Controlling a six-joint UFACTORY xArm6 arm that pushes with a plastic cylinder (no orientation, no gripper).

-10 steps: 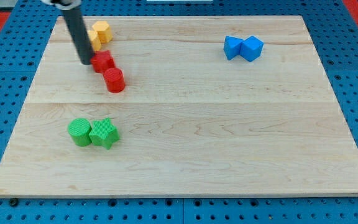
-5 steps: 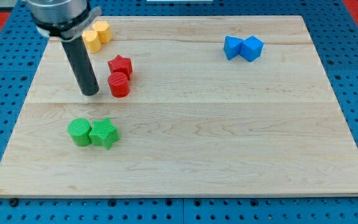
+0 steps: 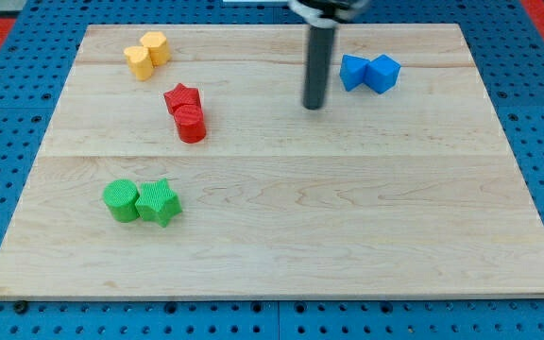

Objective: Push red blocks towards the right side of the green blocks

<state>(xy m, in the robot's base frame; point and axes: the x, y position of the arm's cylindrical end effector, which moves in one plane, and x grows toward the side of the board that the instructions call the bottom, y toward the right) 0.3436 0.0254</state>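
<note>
My tip (image 3: 314, 106) touched no block (a bare rod, nothing held), just left of the blue blocks (image 3: 369, 73). The red star (image 3: 182, 97) and red cylinder (image 3: 191, 124) sat touching, well left of it, above the green cylinder (image 3: 120, 200) and green star (image 3: 158, 201).

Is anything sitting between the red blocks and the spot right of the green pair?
Nothing visible. The red star and red cylinder sit above the green cylinder and green star, with bare board between. My tip is off to the view's right, near the blue blocks.
</note>
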